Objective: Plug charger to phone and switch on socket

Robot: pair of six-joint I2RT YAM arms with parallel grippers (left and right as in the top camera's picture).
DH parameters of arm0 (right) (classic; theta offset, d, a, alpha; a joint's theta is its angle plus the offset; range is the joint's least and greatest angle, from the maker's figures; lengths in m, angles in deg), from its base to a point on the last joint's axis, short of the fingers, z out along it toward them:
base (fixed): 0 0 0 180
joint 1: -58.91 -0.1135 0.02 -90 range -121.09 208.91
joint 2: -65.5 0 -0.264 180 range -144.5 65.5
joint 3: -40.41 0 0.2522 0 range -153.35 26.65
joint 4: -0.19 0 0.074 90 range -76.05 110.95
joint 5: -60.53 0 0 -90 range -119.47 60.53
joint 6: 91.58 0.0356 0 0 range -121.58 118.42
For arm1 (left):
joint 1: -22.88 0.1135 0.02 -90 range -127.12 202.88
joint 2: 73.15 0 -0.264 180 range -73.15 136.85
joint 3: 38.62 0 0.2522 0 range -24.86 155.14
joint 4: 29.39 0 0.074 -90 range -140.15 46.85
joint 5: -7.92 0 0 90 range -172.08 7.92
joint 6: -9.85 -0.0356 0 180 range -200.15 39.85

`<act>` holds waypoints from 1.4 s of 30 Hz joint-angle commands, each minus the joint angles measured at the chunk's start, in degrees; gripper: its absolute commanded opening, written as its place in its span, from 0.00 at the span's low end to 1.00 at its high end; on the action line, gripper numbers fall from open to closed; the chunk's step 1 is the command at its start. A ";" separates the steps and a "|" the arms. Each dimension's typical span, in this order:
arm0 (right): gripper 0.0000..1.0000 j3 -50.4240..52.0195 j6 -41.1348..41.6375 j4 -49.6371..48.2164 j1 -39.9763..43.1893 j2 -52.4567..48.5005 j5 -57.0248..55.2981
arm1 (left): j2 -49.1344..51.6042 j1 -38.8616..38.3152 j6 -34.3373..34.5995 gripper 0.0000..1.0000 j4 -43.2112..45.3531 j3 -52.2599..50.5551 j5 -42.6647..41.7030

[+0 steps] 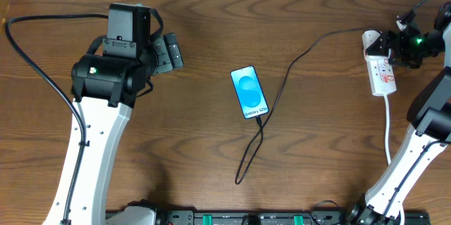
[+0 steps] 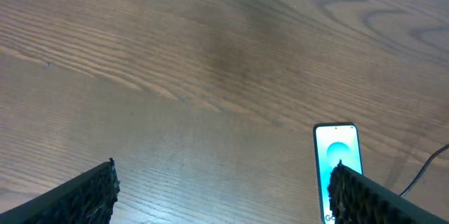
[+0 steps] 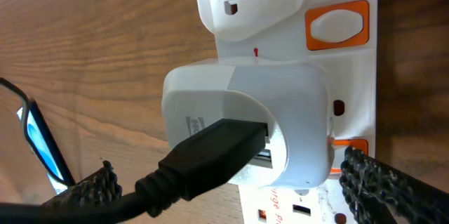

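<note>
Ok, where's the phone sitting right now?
Overhead view: the phone lies flat mid-table, between the arms, right of the left gripper, with the charger running past its right edge.

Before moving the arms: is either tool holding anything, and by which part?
Nothing held. Left tool open over the table; right tool open, straddling the adapter on the socket.

The dark wooden counter carries the phone at centre frame, the charger trailing beside it, and the socket at upper right.
</note>
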 commanded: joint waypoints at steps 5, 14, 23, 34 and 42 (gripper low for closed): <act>0.99 4.52 -1.99 -0.02 -1.99 -1.38 9.88 | -0.04 -0.07 -0.52 0.95 -0.09 0.63 0.76; 0.99 4.55 -2.01 0.37 -2.91 -1.38 9.88 | -0.04 -0.07 -0.52 0.95 -0.09 0.63 0.76; 0.99 4.50 -0.13 -0.55 -2.95 -1.36 8.07 | -0.04 -0.07 -0.52 0.95 -0.11 0.63 0.76; 0.99 3.19 21.38 -2.51 0.31 -0.94 -12.33 | -0.04 -0.07 -0.52 0.95 -0.11 0.63 0.76; 0.99 2.84 22.03 -2.54 1.49 3.45 -12.13 | -0.04 -0.07 -0.52 0.95 -0.11 0.63 0.76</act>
